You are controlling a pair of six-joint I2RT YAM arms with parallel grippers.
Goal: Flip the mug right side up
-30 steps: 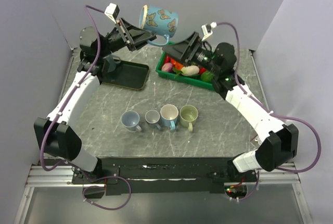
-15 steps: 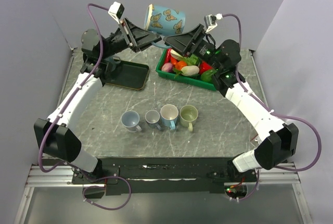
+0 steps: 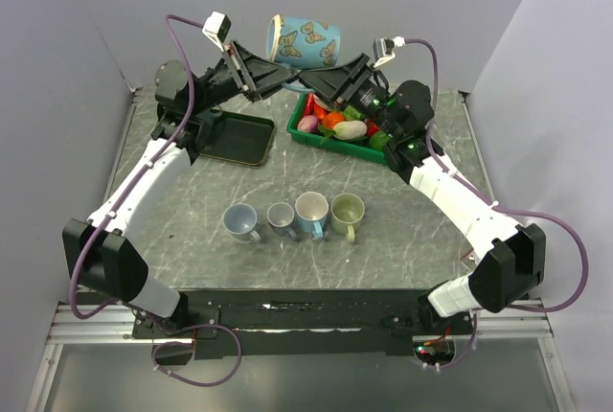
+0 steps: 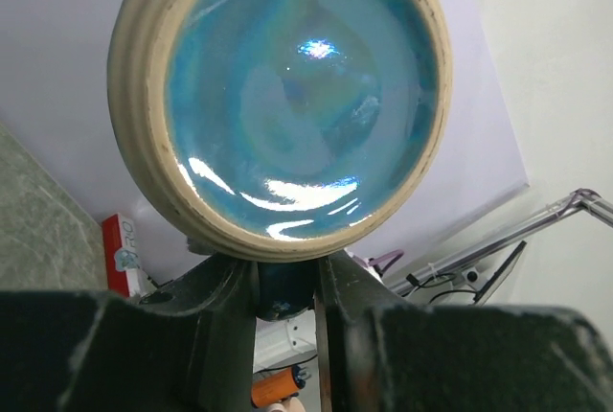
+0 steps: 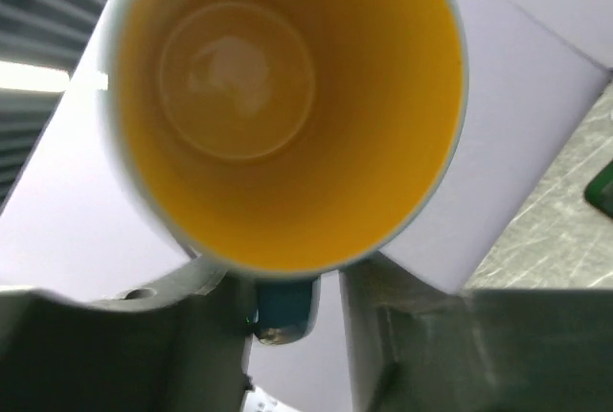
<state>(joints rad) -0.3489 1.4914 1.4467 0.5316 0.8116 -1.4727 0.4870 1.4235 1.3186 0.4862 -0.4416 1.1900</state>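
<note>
Your butterfly mug (image 3: 305, 40) is high in the air at 12 o'clock, far above the counter (image 3: 402, 240). It lies on its side, with its mouth toward 3 o'clock and its bottom toward 9 o'clock.

Your left claw (image 4: 284, 287) is pinching the mug's handle. Your right claw (image 5: 284, 302) has its fingers on both sides of the same handle. I cannot tell if they are pressing on it.

Here is what could go wrong:
- If your left claw lets go before the right one holds tight, the mug will fall. It could hit the green bin (image 3: 316, 136) or the hard counter and break.
- The handle is small and the mug is big. It could swing down around the handle and end up mouth down.
- Both claws share one little handle, so they could bump each other.

Here is what you have:
- One butterfly mug, up in the air.
- Four other cups in a row near 6 o'clock: a grey-blue cup (image 3: 239, 222), a small cup (image 3: 281, 215), a light blue cup (image 3: 311, 209) and a green cup (image 3: 347, 211). All four have their mouths up.
- One dark tray (image 3: 230, 139) at 10 o'clock.
- One green bin at 1 o'clock, full of toy food. The pieces are too bunched up to count.
- Two claws.
</note>
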